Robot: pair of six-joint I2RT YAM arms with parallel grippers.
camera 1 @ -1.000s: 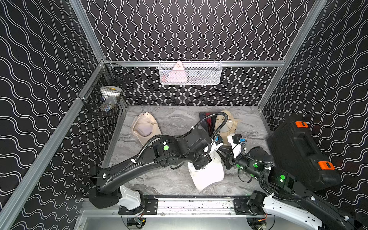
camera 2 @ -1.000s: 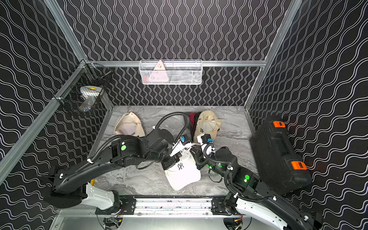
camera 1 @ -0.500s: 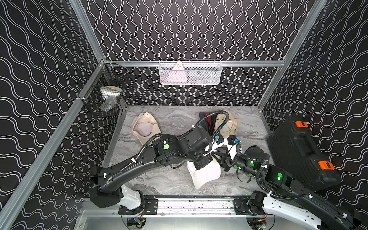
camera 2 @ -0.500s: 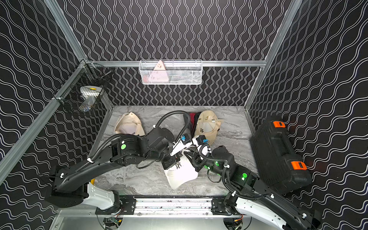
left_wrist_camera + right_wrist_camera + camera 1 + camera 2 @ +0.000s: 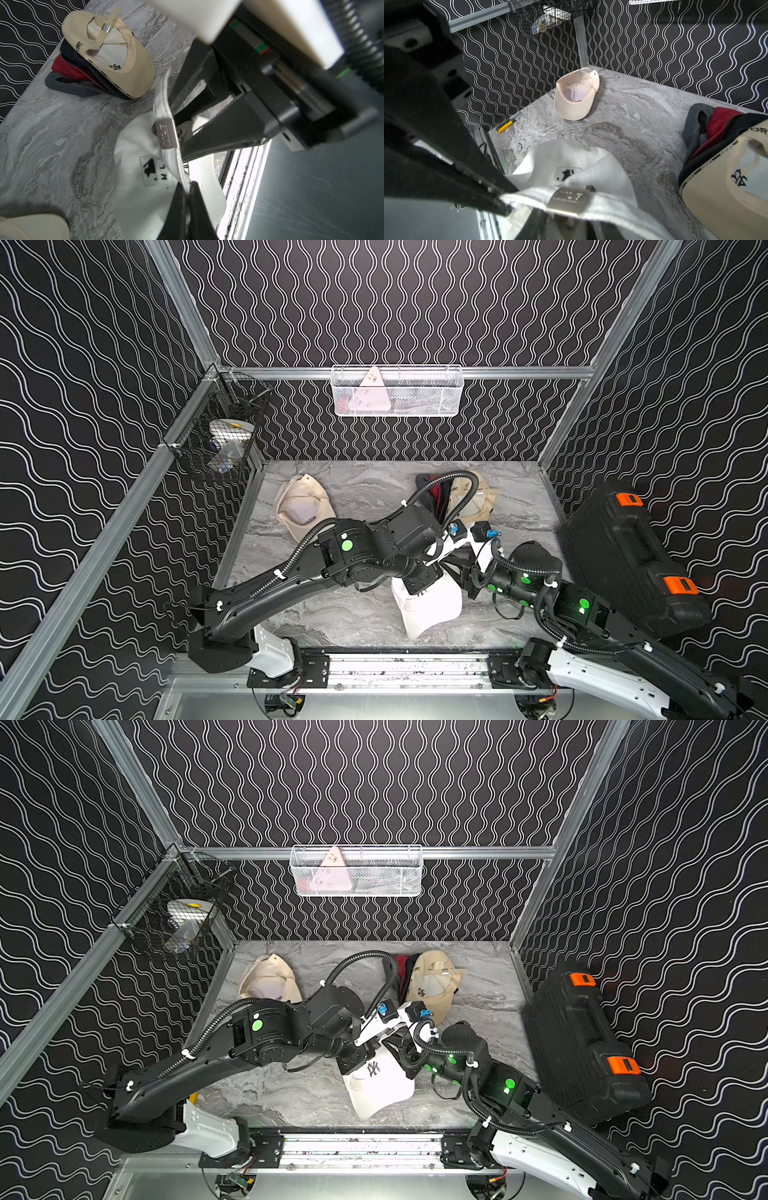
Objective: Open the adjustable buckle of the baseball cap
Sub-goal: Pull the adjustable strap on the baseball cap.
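Little is done: the left gripper pinches the white cap strap just beside the closed buckle, and the right gripper jaws stand apart at that buckle.

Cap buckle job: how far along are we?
Done: left hand is shut on the strap of the white cap. In hand: right hand has its jaws either side of the buckle; grip unclear. Left: the buckle lies flat on the strap, not yet opened.
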